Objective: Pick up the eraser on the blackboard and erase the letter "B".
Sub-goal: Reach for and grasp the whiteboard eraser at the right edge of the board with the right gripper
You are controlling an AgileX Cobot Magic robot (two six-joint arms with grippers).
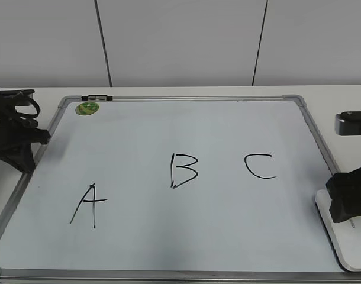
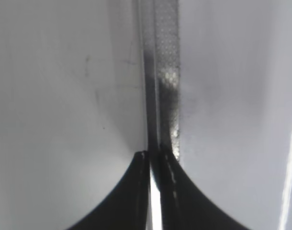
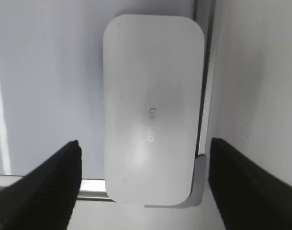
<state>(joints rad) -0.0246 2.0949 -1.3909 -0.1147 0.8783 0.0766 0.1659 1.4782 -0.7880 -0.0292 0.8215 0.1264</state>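
Note:
The blackboard (image 1: 186, 127) is a pale board in a thin silver frame, lying flat on the table. The letter "B" (image 1: 183, 170) is drawn in black at its middle. The white oblong eraser (image 1: 347, 244) lies on the board's near right corner, over the frame. My right gripper (image 1: 346, 204) hovers directly above it, open. In the right wrist view the eraser (image 3: 153, 105) lies between the spread fingers of that gripper (image 3: 145, 143), untouched. My left gripper (image 1: 44, 137) rests at the board's left edge; seen from its wrist it (image 2: 154, 154) is shut and empty over the frame strip (image 2: 165, 72).
A black "A" (image 1: 89, 205) sits left of the B and a black "C" (image 1: 260, 166) right of it. A small green round magnet (image 1: 87, 107) is at the far left corner. A grey corner piece (image 3: 199, 182) shows beside the eraser. A white wall stands behind.

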